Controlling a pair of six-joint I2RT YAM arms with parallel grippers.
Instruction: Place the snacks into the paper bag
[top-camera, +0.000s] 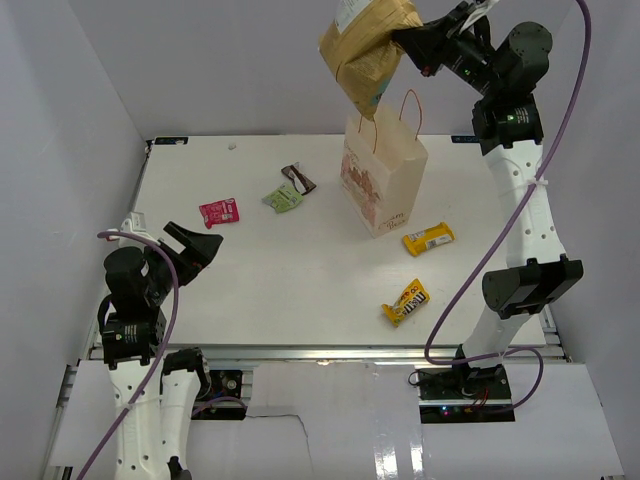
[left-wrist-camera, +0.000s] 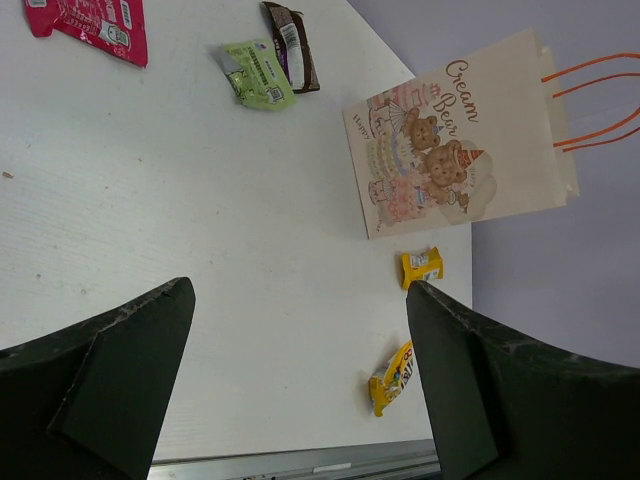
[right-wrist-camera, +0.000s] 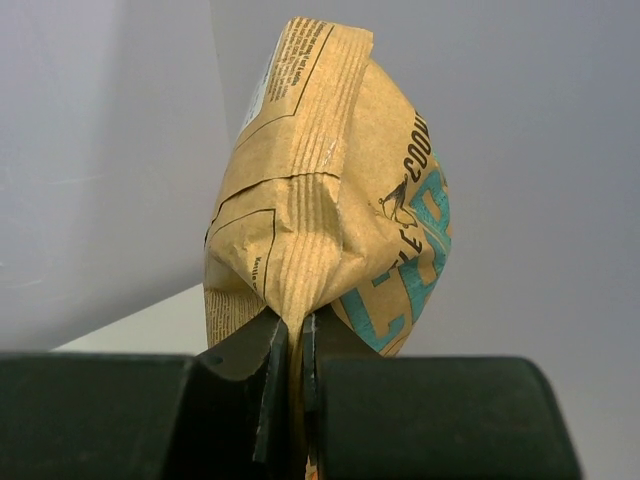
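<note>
Right gripper (right-wrist-camera: 293, 345) clamps my chip bag (right-wrist-camera: 330, 200) | paper bag (top-camera: 385, 185) below it | left gripper (left-wrist-camera: 300, 290) apart | five packets (top-camera: 218, 212) unbagged

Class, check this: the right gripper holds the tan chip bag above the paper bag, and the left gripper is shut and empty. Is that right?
Not quite. The left gripper is open, not shut: the left wrist view shows its jaws wide apart. The rest stands: the right gripper holds the tan chip bag above the paper bag.
</note>
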